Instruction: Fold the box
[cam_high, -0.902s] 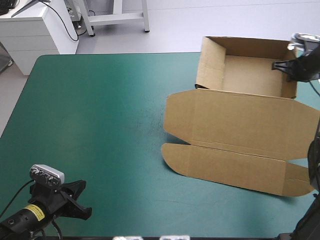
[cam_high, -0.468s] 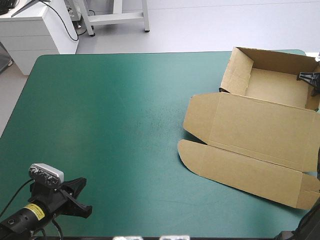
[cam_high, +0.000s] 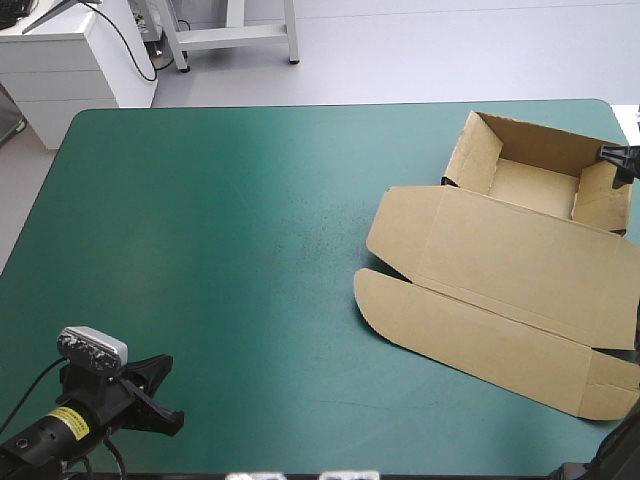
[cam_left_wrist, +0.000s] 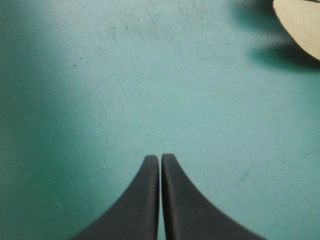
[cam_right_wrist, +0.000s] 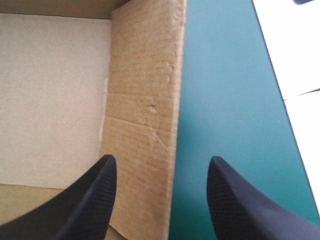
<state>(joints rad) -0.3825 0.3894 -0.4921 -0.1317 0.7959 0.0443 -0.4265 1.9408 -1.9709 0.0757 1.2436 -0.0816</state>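
Brown corrugated-board box (cam_high: 528, 186), an open tray with its lid (cam_high: 500, 255) lying flat, sits on the teal-green tabletop (cam_high: 200, 250). Right tool (cam_right_wrist: 161, 159), parted, seems to straddle its side wall (cam_right_wrist: 145, 100); best to pinch squarely, low down. Left tool (cam_left_wrist: 160, 157), pressed together, sits well apart.

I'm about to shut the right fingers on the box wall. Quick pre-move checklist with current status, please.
1. Right gripper open: ok, fingers well apart.
2. Side wall of the box between those fingers: ok, one finger over the tray's inside, the other over the teal-green cover.
3. Side wall tucked in place: cannot tell.
4. Lid lying flat: ok.
5. Left gripper shut and apart from the box: ok.
6. Box wholly on the table: cannot tell; the lid runs to the high view's right edge.
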